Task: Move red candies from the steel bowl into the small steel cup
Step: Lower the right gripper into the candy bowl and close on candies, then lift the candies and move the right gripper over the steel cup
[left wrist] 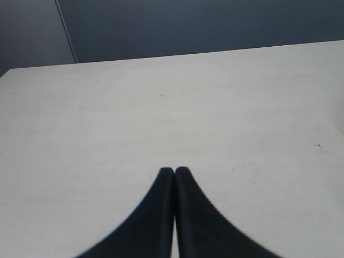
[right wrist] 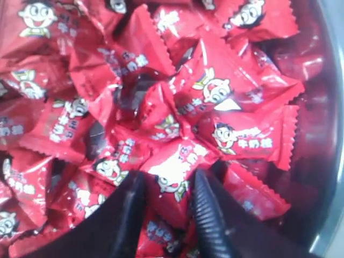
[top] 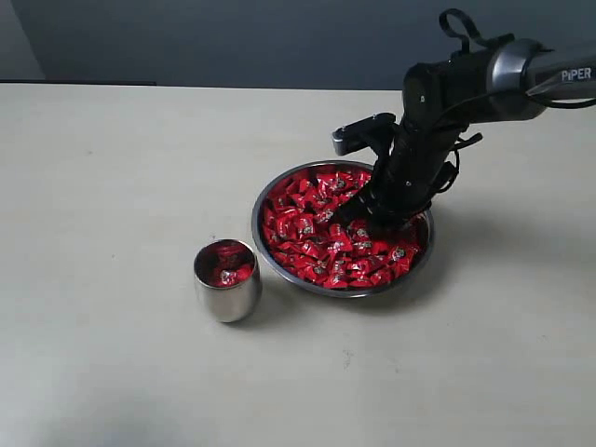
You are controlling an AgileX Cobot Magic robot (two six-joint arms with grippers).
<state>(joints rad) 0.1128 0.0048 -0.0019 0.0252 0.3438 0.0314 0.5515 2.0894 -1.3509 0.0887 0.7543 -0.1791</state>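
Observation:
The steel bowl sits right of the table's centre, heaped with red candies. My right gripper reaches down into the pile on the bowl's right half. In the right wrist view its two fingers close on either side of one red candy, whose wrapper fills the gap of the gripper and touches both pads. The bowl's wall curves just beside it. The small steel cup stands upright to the bowl's left and holds a few red candies. My left gripper is shut and empty over bare table.
The pale tabletop stretches around the bowl and cup. The right arm's black links and cable loop rise above the bowl's back right rim. A dark wall runs behind the table's far edge.

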